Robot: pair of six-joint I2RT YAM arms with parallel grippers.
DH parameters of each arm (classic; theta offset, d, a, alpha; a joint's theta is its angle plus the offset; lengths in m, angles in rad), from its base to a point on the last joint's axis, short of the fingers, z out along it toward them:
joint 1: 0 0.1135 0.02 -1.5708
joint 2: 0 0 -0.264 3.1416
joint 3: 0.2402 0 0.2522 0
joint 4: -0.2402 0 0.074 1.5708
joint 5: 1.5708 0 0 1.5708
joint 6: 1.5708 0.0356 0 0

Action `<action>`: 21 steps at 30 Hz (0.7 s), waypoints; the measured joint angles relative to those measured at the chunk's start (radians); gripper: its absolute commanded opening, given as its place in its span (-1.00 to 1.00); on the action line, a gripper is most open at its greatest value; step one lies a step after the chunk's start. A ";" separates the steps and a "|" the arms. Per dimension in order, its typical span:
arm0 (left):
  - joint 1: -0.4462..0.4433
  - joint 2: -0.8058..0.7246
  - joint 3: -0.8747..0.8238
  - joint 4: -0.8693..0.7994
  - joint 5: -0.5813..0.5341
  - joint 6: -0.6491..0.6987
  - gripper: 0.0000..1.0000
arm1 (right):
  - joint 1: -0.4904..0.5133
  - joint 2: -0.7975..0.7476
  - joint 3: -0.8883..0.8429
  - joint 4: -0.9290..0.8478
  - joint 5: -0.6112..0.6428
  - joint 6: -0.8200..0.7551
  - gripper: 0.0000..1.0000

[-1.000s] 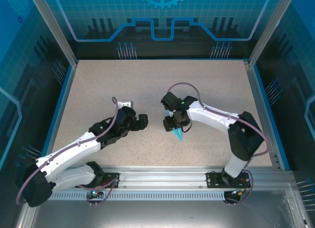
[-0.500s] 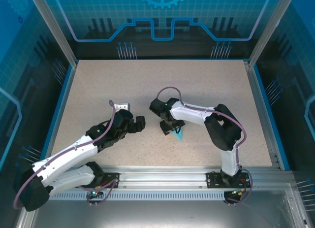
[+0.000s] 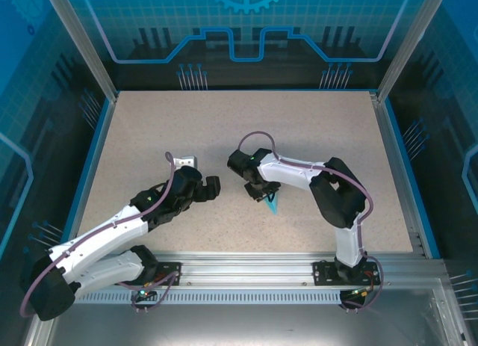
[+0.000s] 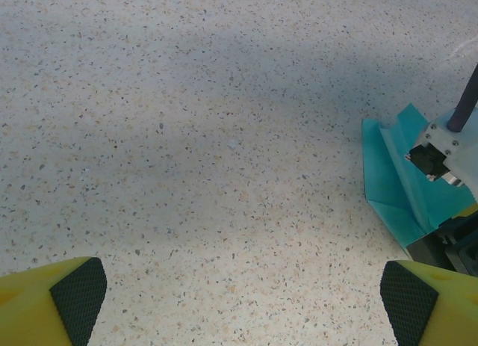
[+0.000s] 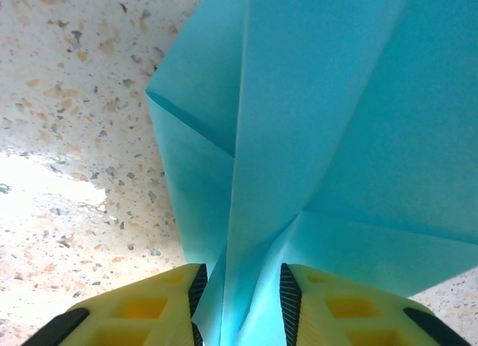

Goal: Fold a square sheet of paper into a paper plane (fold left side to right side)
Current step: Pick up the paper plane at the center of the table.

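The paper plane (image 5: 299,137) lies on the speckled table (image 3: 224,129) a little in front of the middle, its point toward the arm bases. It is thin light-blue paper, creased into a central ridge with flat flaps spreading to either side. It should be very light and limp between the creases. It is easy to crumple, and likely to slide on the smooth table if pushed from one side. The stiffest part looks to be the layered ridge, so that is the place to take hold, squarely and without much squeeze. A grip on a single flap would probably bend or tear it.

The right hand (image 5: 240,286) is closing on exactly that ridge, with both black pads still a little apart. The left hand (image 4: 243,286) hangs just to the left over bare table, its fingers spread wide and holding nothing, with the plane near its right finger.
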 measured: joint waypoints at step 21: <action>0.000 0.000 0.000 -0.010 -0.003 -0.017 0.97 | -0.155 -0.091 -0.060 0.058 -0.136 -0.023 -0.97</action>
